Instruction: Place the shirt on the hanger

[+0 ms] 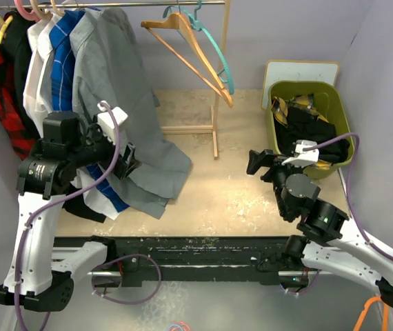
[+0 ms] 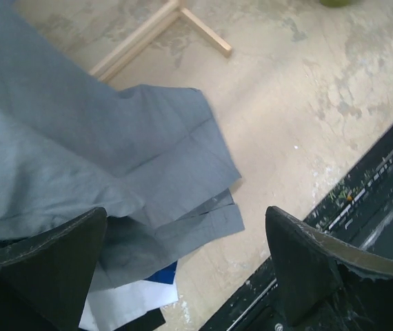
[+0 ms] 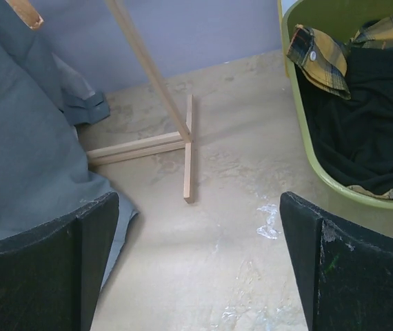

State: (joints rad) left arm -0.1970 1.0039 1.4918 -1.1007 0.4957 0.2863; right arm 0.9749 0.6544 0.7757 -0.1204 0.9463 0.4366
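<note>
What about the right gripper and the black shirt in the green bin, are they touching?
Apart. The right wrist view shows the open right gripper over bare table, with the black shirt lying in the green bin beyond it.

Lavender walls, scuffed beige tabletop

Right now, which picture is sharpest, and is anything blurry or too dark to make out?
Top external view: evenly lit and sharp throughout. Left wrist view: the grey shirt and the close-up jaws look soft; the table is crisper. Right wrist view: the black shirt in the green bin is so dark its folds barely show.
</note>
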